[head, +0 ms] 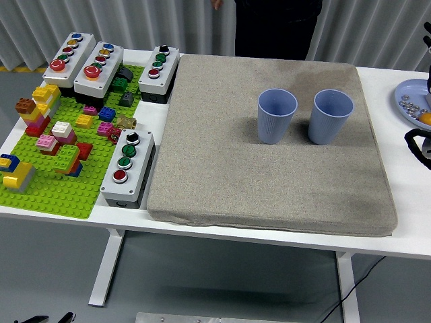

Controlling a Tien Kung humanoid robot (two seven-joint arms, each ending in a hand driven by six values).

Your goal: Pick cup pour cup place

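While neither cup is yet held, both stand upright on the grey mat (269, 175), well right of the green brick baseplate (54, 188) and button boxes (128, 168): the left cup (277, 115) just beside the right cup (331, 116), apart. They look light, thin-walled and ribbed, likely easy to crush, so grasp mid-wall, gently. At the right edge, the right hand (419, 141) barely shows; whether its fingers are spread or curled, I cannot tell.
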